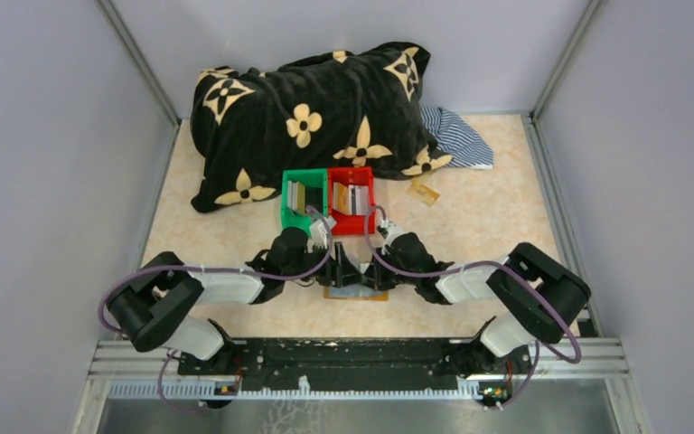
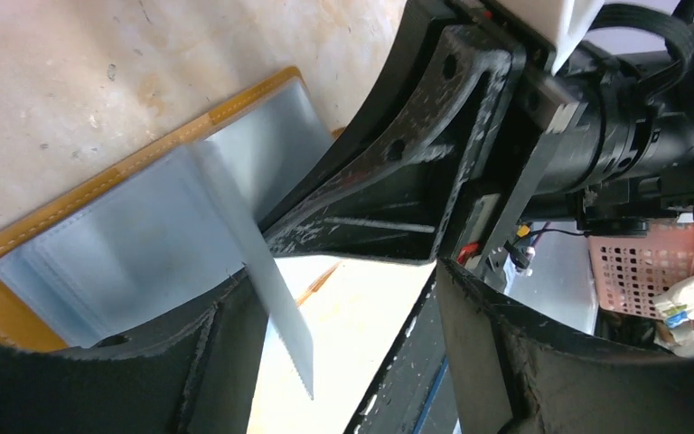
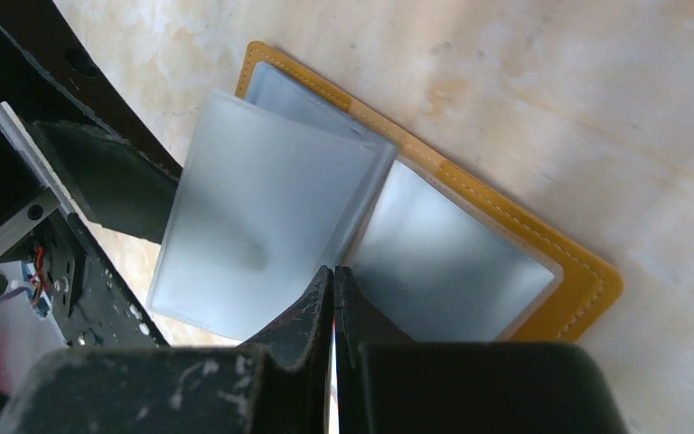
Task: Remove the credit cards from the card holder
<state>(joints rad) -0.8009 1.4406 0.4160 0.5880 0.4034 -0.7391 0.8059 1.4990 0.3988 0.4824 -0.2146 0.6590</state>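
Observation:
The card holder [image 1: 356,292] lies open on the table between my two grippers, tan-brown with grey pockets; it also shows in the left wrist view [image 2: 126,244] and the right wrist view [image 3: 452,262]. One grey pocket leaf [image 3: 262,217] stands lifted off the rest; from the left wrist it shows edge-on [image 2: 267,289]. My right gripper [image 3: 334,280] is shut, its tips on the holder's fold beside that leaf. My left gripper [image 2: 352,380] is open wide, the lifted leaf close to its left finger [image 2: 190,362]. Credit cards stand in the green bin [image 1: 295,195] and in the red bin [image 1: 351,198].
The green bin [image 1: 287,217] and red bin [image 1: 369,226] sit side by side just beyond the grippers. A black flowered blanket [image 1: 307,108] and a striped cloth [image 1: 459,137] lie at the back. A small tan card-like piece [image 1: 425,192] lies right of the red bin.

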